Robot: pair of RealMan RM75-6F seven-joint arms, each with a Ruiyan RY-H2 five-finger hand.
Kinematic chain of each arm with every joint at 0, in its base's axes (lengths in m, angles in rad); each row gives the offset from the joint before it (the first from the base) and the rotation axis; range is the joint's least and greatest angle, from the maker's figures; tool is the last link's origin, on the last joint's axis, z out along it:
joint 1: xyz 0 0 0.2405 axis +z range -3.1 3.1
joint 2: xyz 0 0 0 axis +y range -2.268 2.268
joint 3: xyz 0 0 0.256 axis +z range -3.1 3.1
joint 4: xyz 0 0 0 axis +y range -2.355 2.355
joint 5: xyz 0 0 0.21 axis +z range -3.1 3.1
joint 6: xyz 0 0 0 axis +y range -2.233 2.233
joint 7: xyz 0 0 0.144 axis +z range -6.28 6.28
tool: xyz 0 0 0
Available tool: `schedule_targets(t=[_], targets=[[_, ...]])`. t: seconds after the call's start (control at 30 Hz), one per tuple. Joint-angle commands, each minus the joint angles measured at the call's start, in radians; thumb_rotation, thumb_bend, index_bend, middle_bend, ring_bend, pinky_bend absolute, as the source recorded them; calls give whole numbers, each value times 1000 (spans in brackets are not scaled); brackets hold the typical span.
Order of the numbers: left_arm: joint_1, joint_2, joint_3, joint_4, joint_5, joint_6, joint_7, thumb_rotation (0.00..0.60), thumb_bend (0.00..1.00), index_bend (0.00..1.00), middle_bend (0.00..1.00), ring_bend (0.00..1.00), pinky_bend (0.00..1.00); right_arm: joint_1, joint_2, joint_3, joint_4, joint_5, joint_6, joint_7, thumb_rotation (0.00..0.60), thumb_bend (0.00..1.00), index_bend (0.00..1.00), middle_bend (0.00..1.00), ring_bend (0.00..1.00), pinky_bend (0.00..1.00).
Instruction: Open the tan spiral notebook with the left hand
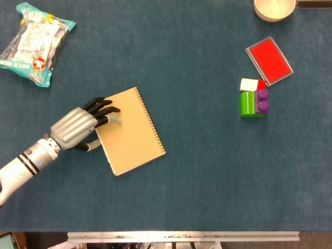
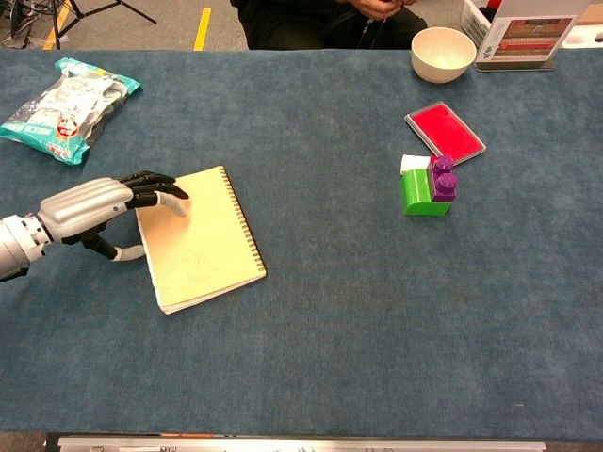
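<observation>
The tan spiral notebook (image 1: 133, 132) (image 2: 203, 239) lies closed and flat on the blue table, its spiral binding along the right edge, turned slightly counterclockwise. My left hand (image 1: 79, 128) (image 2: 99, 208) sits at its left edge, dark fingertips (image 1: 109, 110) pressing on the cover's upper left corner and the thumb down by the left edge. It holds nothing. My right hand shows in neither view.
A snack bag (image 1: 34, 41) (image 2: 68, 108) lies at the far left. On the right are a red flat box (image 1: 268, 60) (image 2: 445, 132), a green and purple block stack (image 1: 253, 102) (image 2: 428, 191) and a white bowl (image 1: 274, 8) (image 2: 444, 53).
</observation>
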Motion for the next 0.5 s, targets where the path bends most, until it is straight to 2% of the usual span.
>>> schedule_targets(t=[0.03, 0.23, 0.5], targets=[[-12, 7, -7, -27, 4, 6, 0, 600, 291, 249, 135, 32, 0, -1, 0, 0, 1, 0, 1, 2, 600, 533, 381, 369, 277, 367], [-37, 20, -32, -106, -5, 4, 4, 600, 297, 278, 147, 32, 0, -4, 0, 0, 9, 3, 3, 11, 600, 533, 382, 369, 277, 367], [-71, 47, -63, -226, -21, -21, 26, 600, 389, 422, 164, 31, 0, -4, -4, 5, 23, 7, 6, 23, 600, 533, 381, 369, 277, 367]])
